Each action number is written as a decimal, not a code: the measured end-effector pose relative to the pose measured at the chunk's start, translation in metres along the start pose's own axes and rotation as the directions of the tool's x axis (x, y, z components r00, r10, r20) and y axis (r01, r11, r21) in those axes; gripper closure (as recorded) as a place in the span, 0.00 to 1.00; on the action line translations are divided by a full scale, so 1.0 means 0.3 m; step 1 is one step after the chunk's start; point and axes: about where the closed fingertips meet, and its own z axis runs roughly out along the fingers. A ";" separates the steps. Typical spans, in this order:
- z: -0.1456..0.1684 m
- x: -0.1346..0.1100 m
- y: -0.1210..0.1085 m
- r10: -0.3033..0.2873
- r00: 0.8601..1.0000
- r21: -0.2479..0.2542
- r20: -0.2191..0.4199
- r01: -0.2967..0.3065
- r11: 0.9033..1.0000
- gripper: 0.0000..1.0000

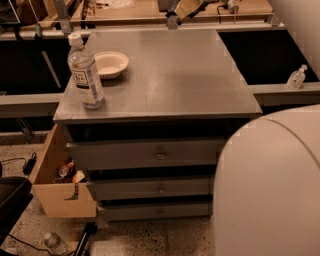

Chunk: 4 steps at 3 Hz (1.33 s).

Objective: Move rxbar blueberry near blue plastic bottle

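Observation:
The blue plastic bottle [85, 75], clear with a white cap and white label, stands upright at the front left of the grey table top [180, 75]. My gripper [179, 9] is at the very top of the camera view, above the table's far edge, largely cut off by the frame. It is shut on a small dark navy piece, the rxbar blueberry [173, 7], held well above the surface and far to the back right of the bottle. No bar lies on the table.
A shallow cream bowl [111, 64] sits just behind and to the right of the bottle. The table has drawers [160, 154] below. An open cardboard box [56, 186] stands on the floor at left. My white body [270, 185] fills the lower right. A small bottle [296, 78] rests on the right ledge.

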 end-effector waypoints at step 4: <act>-0.061 0.077 0.595 0.015 0.980 -0.560 0.200 0.102 0.822 1.00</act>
